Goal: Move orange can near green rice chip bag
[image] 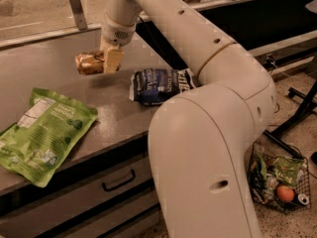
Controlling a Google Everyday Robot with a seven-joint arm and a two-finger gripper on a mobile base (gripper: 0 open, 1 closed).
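Note:
The orange can (88, 63) is a small orange-gold can held on its side above the grey counter (114, 114). My gripper (110, 60) is shut on the can's right end, near the middle of the counter. The green rice chip bag (44, 133) lies flat at the counter's front left, below and left of the can, apart from it.
A dark blue chip bag (157, 85) lies on the counter to the right of the gripper. My arm (208, 123) fills the right foreground. A metal post (77, 7) stands at the counter's back. A wire basket (278, 181) of items sits on the floor at right.

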